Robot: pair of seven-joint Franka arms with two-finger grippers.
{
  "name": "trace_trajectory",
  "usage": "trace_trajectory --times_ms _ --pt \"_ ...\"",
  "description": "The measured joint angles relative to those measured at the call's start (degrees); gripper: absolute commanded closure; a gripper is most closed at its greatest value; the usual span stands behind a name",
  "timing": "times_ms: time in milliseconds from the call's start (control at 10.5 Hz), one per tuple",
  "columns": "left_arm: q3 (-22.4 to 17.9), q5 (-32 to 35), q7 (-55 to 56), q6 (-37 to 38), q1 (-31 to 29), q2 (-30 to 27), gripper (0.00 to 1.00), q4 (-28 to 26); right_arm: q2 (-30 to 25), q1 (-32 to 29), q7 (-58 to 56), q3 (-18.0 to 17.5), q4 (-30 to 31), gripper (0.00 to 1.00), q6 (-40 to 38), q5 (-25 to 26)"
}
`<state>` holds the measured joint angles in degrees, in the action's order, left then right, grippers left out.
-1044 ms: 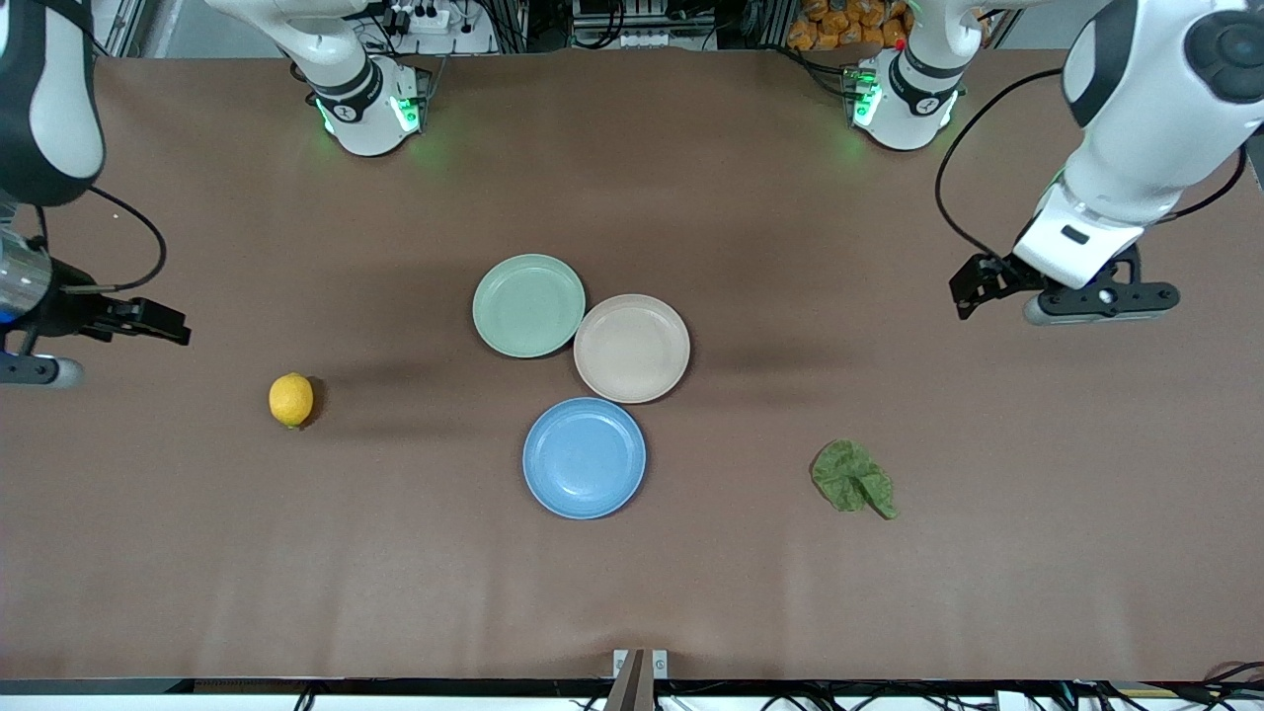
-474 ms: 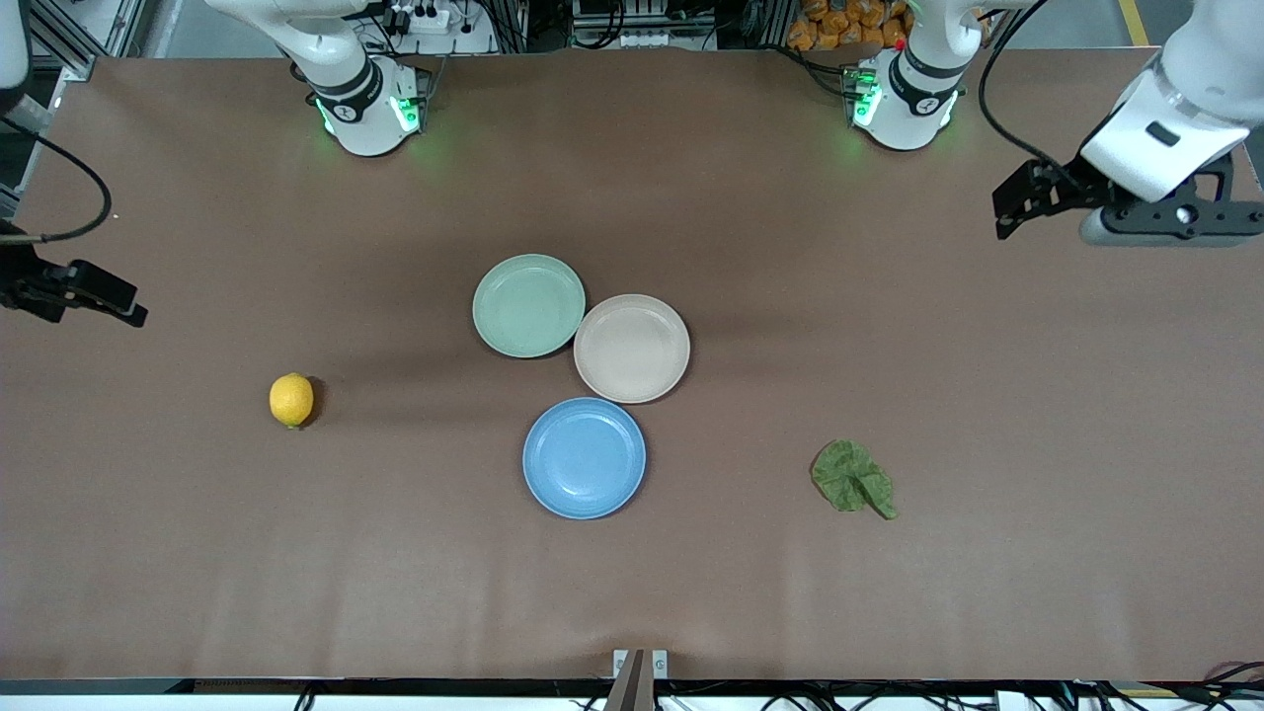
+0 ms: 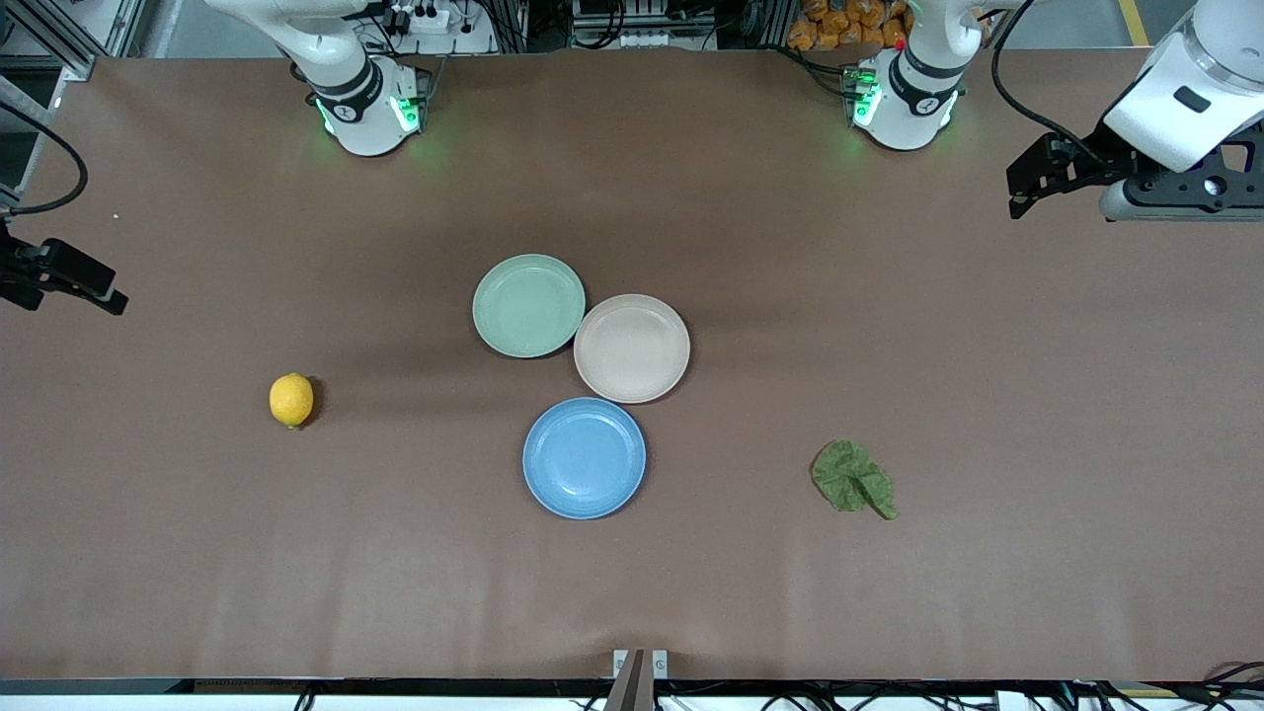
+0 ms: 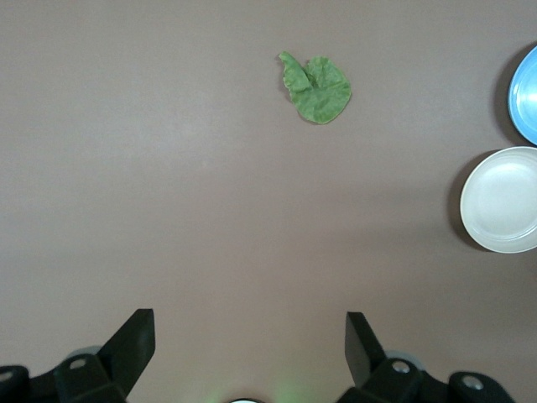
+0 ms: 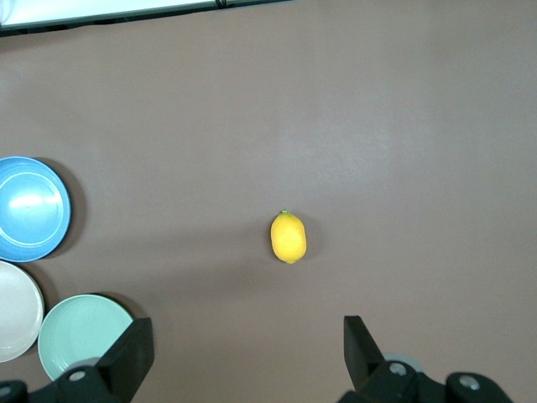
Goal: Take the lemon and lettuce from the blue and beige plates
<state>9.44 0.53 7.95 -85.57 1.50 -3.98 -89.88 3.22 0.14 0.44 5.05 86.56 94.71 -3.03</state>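
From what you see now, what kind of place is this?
Probably a robotics lab: two white robot arm bases bolted to a brown-covered table, cables and power strips along its edge, and plastic plates laid out.

The lemon (image 3: 291, 400) and wrinkled lettuce (image 3: 853, 479) are seen lying on the table, off the empty blue plate (image 3: 584, 457) and beige plate (image 3: 631, 348).
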Motion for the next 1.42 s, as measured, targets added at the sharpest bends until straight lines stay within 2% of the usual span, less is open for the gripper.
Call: trace_trajectory --times_ms 854,1423 --pt "0.0 0.0 0.0 0.0 0.0 0.0 0.00 0.0 0.0 0.0 0.1 0.0 -1.3 0.00 -2.6 0.4" --pt "0.0 0.0 0.0 0.0 0.0 0.0 0.00 0.0 0.0 0.0 0.1 -0.5 -1.3 0.00 -7.3 0.7"
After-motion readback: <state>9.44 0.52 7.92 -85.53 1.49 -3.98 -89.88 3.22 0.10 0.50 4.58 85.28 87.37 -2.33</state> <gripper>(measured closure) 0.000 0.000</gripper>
